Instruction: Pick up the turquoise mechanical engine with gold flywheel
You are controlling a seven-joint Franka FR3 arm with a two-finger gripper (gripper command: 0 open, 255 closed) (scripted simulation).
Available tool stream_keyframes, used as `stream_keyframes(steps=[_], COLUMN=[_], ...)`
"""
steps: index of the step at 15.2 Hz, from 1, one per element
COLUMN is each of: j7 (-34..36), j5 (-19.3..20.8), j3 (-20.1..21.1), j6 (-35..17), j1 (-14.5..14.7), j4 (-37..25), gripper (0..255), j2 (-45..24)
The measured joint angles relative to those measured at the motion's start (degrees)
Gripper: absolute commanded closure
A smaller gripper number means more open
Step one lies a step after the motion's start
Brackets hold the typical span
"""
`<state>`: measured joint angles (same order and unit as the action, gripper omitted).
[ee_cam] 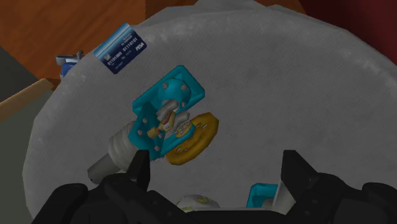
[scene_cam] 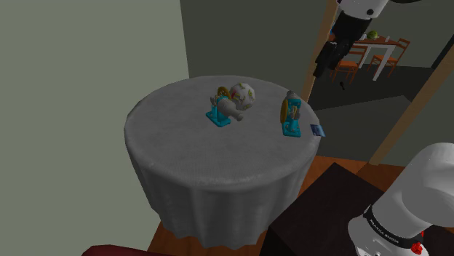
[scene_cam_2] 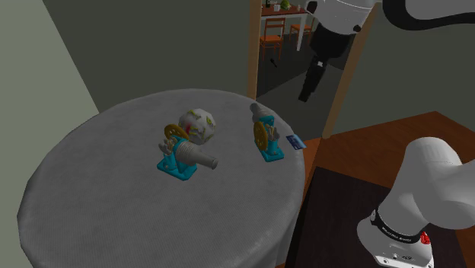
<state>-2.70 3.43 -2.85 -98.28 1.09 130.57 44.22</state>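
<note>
Approach step. Jaws were wide apart, held nothing, hung high above desk (scene_cam: pixel 182 167) rim near card (ee_cam: pixel 121 49). Target engine (ee_cam: pixel 162 118) stood just beside card, toward desk centre; twin engine (scene_cam: pixel 220 110) sat farther from card, next to ball (scene_cam: pixel 242 94). Target lay below jaws, well apart, nearer one jaw than the other. To do well: re-centre, descend vert., close across turquoise base, clear of flywheel. Narrower face was unclear from obl. view.
</note>
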Motion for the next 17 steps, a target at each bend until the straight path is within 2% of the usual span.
stream_keyframes(steps=[4,9,14,17], j7=[3.65,11.76,20.60,25.21], j5=[-0.95,-2.42,-2.92,-2.50], j3=[1.91,5.72,9.42,10.80], j6=[-1.88,-6.05,-9.65,-10.26], j1=[-0.13,-0.65,-1.07,-1.42], j4=[-0.73,-4.39,-9.84,-15.12], gripper=[0,0,0,0], j2=[-3.37,-12.87,-23.63,-30.55])
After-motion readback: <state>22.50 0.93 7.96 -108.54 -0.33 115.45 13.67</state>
